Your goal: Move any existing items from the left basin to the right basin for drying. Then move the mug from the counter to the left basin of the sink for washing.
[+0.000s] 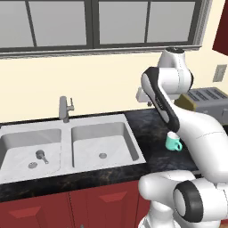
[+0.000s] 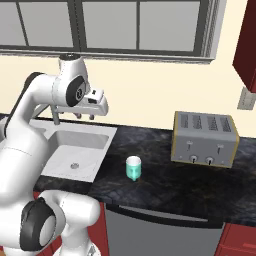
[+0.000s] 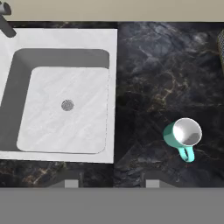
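The tool [image 2: 85, 117] hangs high above the bench [image 2: 165, 185], over the strip of black stone between the sink's right edge and the mug, pointing down. Its two short fingers stand apart with nothing between them, touching nothing.

The bench, glossy black speckled stone on red cabinets [image 1: 67, 209], runs across the scene under a window [image 1: 102, 22]. Set into it is the light-grey sink [image 1: 67, 122], two basins split by a central divider, with a short grey tap [image 1: 65, 108] at twelve o'clock of the divider. In the hand view the right basin [image 3: 43, 127] lies at nine o'clock, bare apart from its round drain [image 3: 67, 105]. The left basin [image 1: 18, 153] holds the small grey utensil [image 1: 42, 156], lying flat on the floor just beside that basin's drain [image 1: 32, 165], at about one o'clock from it.

A silver toaster [image 2: 205, 139] stands on the bench at the back, well apart from the sink, at three o'clock in the right base view.

The teal mug [image 3: 183, 136] stands upright on the bench between sink and toaster, mouth up, pale inside showing, handle turned toward six o'clock in the hand view. It lies at four o'clock of that view, apart from the sink rim.
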Robot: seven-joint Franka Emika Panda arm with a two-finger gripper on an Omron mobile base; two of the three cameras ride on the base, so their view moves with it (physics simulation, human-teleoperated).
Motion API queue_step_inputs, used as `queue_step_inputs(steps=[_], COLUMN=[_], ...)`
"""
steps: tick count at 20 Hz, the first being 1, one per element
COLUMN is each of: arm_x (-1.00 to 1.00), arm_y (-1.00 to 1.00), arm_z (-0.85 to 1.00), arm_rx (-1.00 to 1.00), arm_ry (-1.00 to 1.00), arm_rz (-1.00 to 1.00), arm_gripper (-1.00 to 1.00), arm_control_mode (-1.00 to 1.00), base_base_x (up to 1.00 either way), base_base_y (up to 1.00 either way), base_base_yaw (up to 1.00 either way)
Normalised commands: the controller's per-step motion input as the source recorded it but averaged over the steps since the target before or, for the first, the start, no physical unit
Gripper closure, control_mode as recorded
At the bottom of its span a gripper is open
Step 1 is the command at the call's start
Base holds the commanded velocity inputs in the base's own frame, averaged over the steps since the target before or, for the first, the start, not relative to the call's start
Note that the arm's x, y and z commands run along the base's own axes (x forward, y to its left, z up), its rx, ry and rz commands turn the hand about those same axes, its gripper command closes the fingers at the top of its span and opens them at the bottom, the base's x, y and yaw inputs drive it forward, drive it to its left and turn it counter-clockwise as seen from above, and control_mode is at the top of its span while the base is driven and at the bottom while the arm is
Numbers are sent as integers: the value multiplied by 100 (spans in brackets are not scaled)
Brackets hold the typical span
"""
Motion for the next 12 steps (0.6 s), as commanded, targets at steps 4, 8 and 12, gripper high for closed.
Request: queue_step_inputs(steps=[4,8,12], arm_x=[-6,-2,0], arm_y=[8,43,65], arm_z=[0,-5,-7], arm_rx=[0,0,-1], arm_ry=[0,0,2], arm_rz=[0,1,1], arm_gripper=[-100,-100,-100], arm_control_mode=[-100,-100,-100], base_base_x=[0,0,0], base_base_y=[0,0,0], base_base_yaw=[0,0,0])
